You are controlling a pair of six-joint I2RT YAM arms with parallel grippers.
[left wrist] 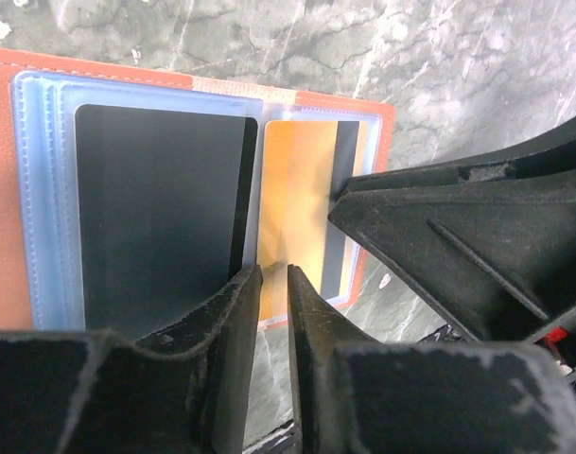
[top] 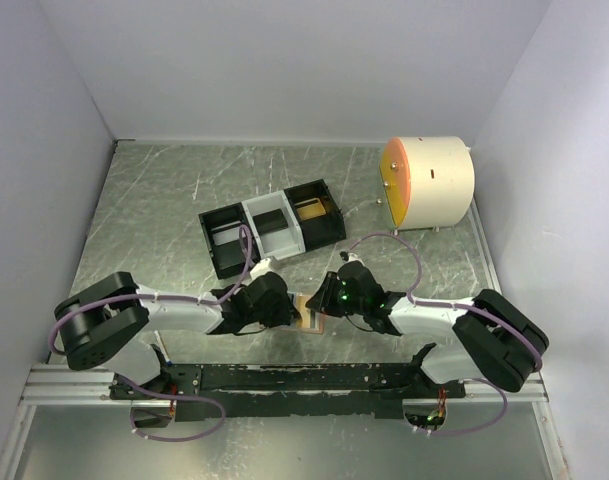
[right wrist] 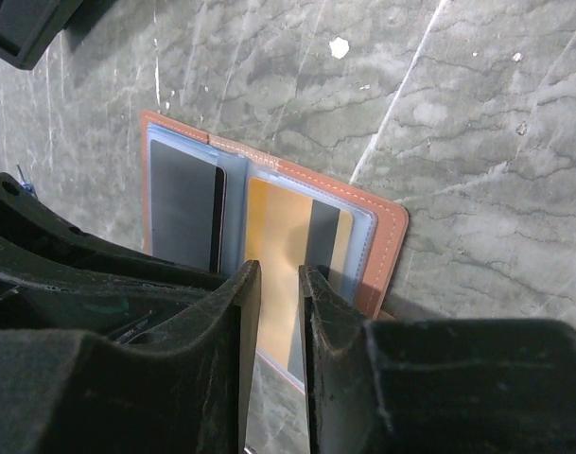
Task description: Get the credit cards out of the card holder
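Note:
The salmon-pink card holder [left wrist: 325, 99] lies open and flat on the table between my two grippers; it also shows in the right wrist view [right wrist: 387, 236] and the top view [top: 310, 320]. A dark grey card [left wrist: 160, 218] sits in its left pale blue pocket [right wrist: 179, 203]. An orange card with a dark stripe [left wrist: 297, 203] sits in the right pocket [right wrist: 283, 246]. My left gripper [left wrist: 271, 276] hovers at the orange card's left edge, jaws a narrow gap apart, nothing between them. My right gripper [right wrist: 280, 272] is over the orange card, jaws narrowly apart and empty.
A black-and-grey three-compartment tray [top: 269, 228] stands behind the grippers. A white drum with an orange face [top: 429, 183] stands at the back right. The right gripper's finger [left wrist: 458, 236] crowds in beside the holder's right edge. Walls enclose the table.

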